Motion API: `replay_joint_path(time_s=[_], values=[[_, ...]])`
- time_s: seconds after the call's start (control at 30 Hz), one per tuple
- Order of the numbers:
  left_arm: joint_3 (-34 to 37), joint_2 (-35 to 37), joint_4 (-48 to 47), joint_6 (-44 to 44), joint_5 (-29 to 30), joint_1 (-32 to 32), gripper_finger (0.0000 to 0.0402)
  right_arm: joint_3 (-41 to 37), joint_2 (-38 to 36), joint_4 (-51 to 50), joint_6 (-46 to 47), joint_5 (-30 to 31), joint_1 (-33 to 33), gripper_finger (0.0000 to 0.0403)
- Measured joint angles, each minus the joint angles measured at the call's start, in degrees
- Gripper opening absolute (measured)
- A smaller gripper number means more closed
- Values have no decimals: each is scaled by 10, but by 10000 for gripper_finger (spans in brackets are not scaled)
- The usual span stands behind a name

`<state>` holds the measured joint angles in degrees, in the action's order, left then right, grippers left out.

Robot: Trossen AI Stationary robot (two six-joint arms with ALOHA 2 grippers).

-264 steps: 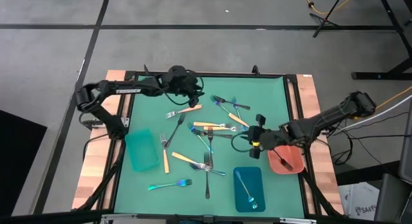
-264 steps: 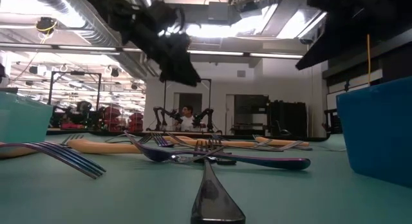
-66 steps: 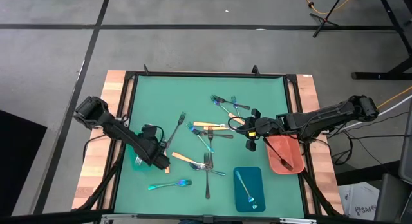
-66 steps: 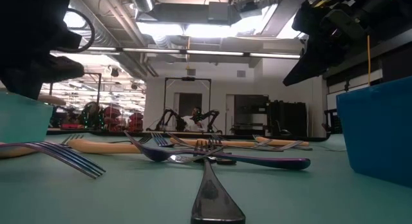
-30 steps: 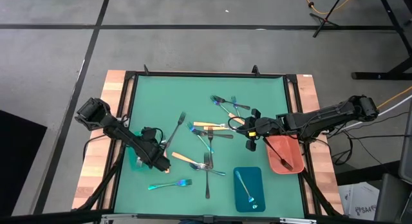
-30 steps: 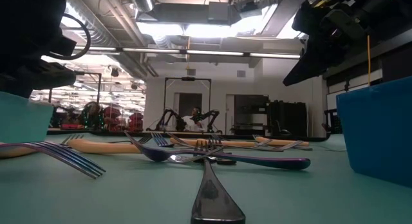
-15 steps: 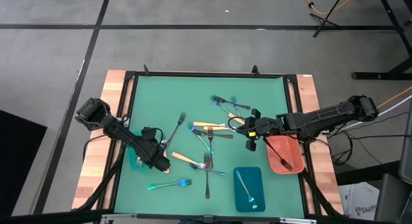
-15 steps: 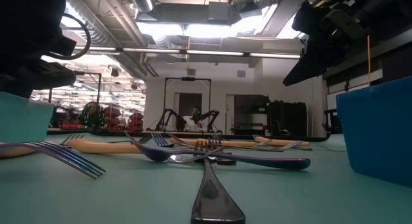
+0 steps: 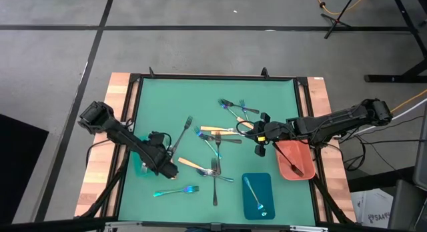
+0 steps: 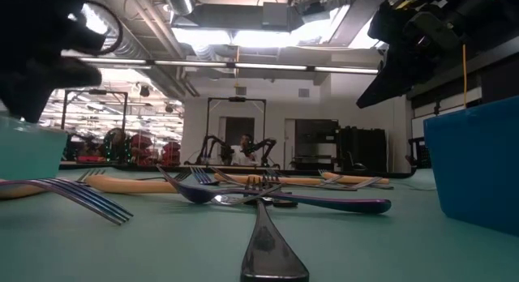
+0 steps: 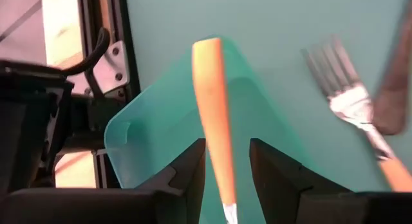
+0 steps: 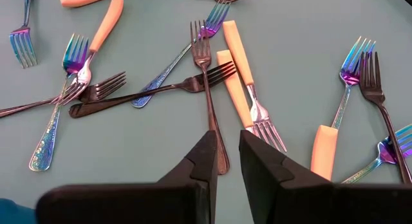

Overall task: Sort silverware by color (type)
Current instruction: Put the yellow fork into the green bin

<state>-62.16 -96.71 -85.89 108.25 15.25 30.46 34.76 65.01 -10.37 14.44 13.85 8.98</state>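
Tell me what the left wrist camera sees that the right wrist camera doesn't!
Only the left wrist view shows the pale teal tray and an orange-handled utensil between the left hand's fingers, above that tray.

Only the right wrist view shows the big pile: dark forks, rainbow-blue forks and several orange-handled forks, with the right hand hovering over them, holding nothing.

Both show the green table mat and orange-handled silverware.

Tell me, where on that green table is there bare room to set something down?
The green mat is bare along its far edge and far-left corner. The middle, around the scattered forks, is crowded, and the blue tray and red tray fill the near right.
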Motion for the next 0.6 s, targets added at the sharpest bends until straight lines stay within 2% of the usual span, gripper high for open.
replay_joint_path(time_s=[0.6], values=[[-93,0,-3,-129,145,-24,115,0,0,0,0,0,0,56]])
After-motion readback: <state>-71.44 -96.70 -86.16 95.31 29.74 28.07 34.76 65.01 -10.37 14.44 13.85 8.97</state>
